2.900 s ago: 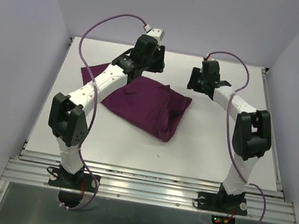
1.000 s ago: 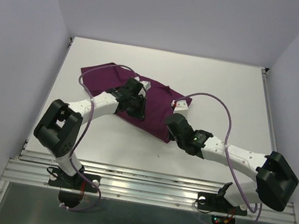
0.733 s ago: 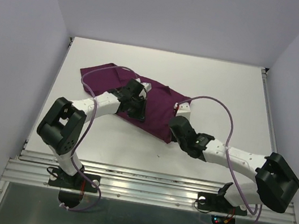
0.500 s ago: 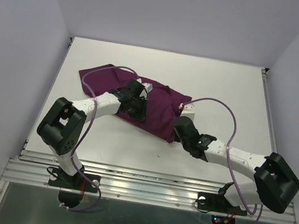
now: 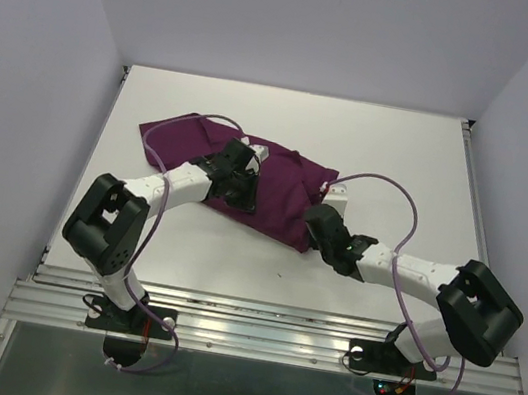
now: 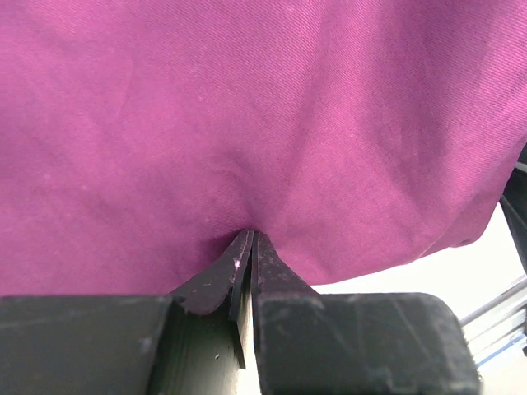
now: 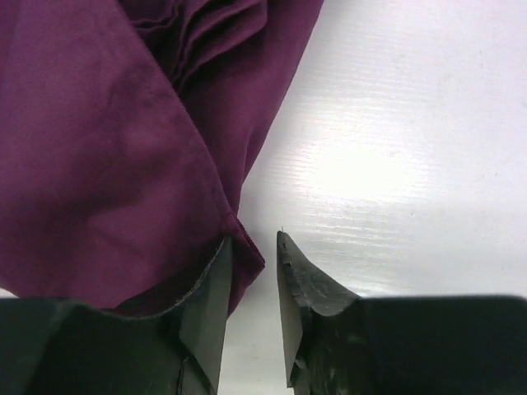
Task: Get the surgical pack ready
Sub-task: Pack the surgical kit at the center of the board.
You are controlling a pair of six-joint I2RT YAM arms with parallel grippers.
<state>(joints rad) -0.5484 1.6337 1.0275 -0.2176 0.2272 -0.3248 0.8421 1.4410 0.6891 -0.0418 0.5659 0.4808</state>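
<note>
Pinching a small fold of the purple cloth (image 6: 247, 107), the left pincer (image 6: 249, 247) is closed tight on it. The right pincer (image 7: 251, 255) has its two fingers a little apart, and the cloth's edge pokes in between them. The cloth lies bunched on the white surface (image 7: 395, 164), spreading out in front of both pincers. It looks soft, light and floppy, so it will likely sag and slide when pulled. Edges and corners seem the best spots to grab, not the thick middle.
</note>
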